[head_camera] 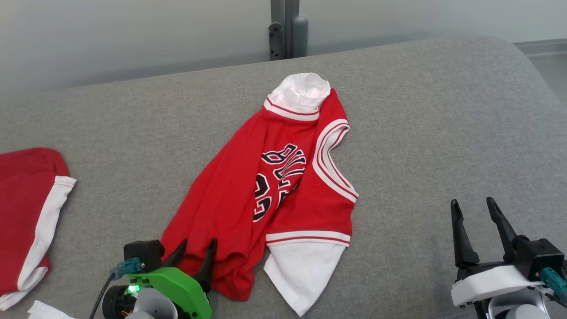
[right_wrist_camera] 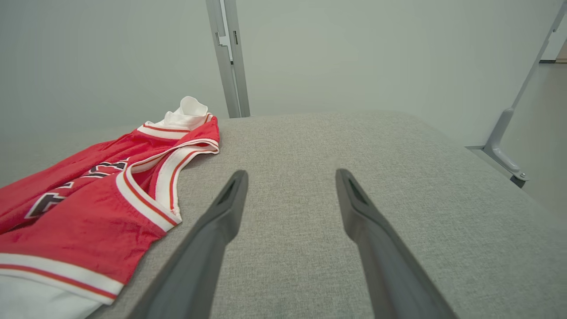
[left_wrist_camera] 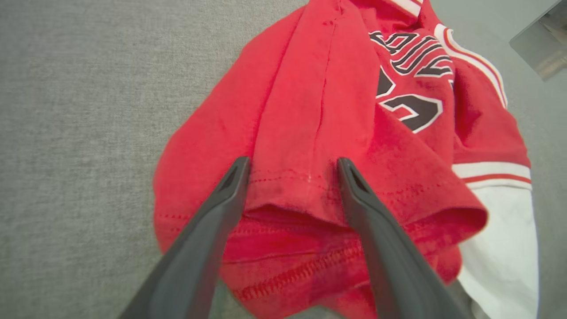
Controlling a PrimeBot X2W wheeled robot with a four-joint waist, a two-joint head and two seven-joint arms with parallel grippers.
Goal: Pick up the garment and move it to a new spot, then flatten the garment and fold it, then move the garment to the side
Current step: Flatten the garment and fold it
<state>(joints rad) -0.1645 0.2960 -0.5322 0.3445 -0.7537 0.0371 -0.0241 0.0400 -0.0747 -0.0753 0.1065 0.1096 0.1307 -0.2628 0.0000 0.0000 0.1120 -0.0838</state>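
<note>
Garment (head_camera: 266, 199), a crumpled red sleeveless jersey with white trim, lies mid-cushion in the head view, running from its collar at 12 o'clock to its bunched hem at 6 to 7 o'clock.

The left gripper (head_camera: 198, 243) sits at 7 o'clock with its jaws spread wide, holding nothing. In the left wrist view it (left_wrist_camera: 293, 160) straddles a raised fold of hem. The right gripper (head_camera: 472, 201), at 4 o'clock, is equally wide and empty over bare fabric.

Several layers are stacked at that fold. Closing there could catch only the top layer, or all of them, and the garment would likely lift twisted.

A second red cloth (head_camera: 26, 208) lies at 9 o'clock, so a move that way risks overlap. The grey cushion (head_camera: 421, 110) is bare from 1 to 4 o'clock. Its far edge rounds off near a metal post (head_camera: 285, 26) at 12 o'clock.
</note>
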